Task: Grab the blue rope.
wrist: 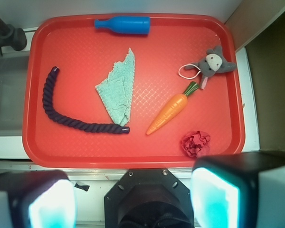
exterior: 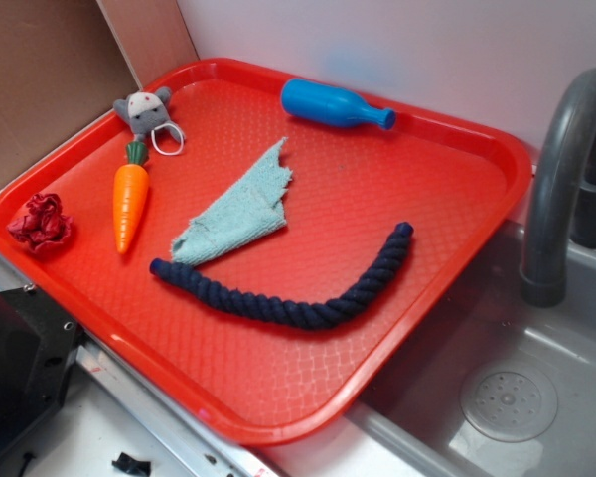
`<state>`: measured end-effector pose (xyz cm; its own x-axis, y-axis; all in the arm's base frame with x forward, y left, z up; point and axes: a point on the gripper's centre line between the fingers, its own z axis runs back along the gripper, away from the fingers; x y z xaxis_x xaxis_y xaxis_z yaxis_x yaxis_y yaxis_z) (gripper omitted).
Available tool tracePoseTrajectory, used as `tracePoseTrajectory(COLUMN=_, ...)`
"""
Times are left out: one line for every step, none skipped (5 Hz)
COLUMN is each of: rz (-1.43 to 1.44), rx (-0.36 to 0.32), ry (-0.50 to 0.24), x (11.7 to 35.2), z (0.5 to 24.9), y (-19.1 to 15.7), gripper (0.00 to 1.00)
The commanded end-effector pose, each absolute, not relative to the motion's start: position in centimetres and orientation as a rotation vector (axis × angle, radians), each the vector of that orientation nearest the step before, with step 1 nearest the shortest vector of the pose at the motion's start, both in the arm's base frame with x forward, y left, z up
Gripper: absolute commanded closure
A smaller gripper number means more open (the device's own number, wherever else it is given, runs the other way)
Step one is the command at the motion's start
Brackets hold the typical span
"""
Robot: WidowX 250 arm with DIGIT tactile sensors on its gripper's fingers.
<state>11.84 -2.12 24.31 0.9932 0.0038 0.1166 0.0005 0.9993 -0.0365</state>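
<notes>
One blue rope nr tray edge

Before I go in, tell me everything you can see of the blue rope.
The blue rope is a thick, dark navy cord of twisted strands, looking like soft fibre. It lies flat and loose in a shallow curve on the red tray, toward the sink side. One end sits at the corner of the light teal cloth; whether they touch is unclear. Nothing grips it.

pincer fingers blurred and cropped, faucet cut off
</notes>
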Motion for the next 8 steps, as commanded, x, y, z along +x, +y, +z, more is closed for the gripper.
tracePoseTrajectory(rz=0.002, rx=-0.037, ry=-0.117, x=11.8, z=24.3, y=-2.1, gripper=0.00)
tracePoseTrajectory(rz=-0.161, rx=-0.022, ry=-0.133, x=13.1, z=22.7, y=-3.8, gripper=0.00)
tracePoseTrajectory(rz=-0.402, rx=-0.027, ry=-0.160, x=14.2, z=21.3, y=-6.1, gripper=0.00)
tracePoseTrajectory(rz=-0.651, rx=-0.066, ry=-0.193, x=14.3, z=19.1, y=-8.6, gripper=0.00)
tracePoseTrajectory(rz=-0.874, rx=-0.067, ry=-0.157, x=14.1, z=17.1, y=-9.6, gripper=0.00)
tracePoseTrajectory(rz=-0.960, rx=-0.023, ry=-0.092, x=14.9, z=13.4, y=-10.0, gripper=0.00)
tracePoseTrajectory(rz=-0.953, rx=-0.017, ry=-0.083, x=15.3, z=11.1, y=-10.0, gripper=0.00)
tracePoseTrajectory(rz=-0.991, rx=0.004, ry=-0.018, x=15.8, z=7.1, y=-10.1, gripper=0.00)
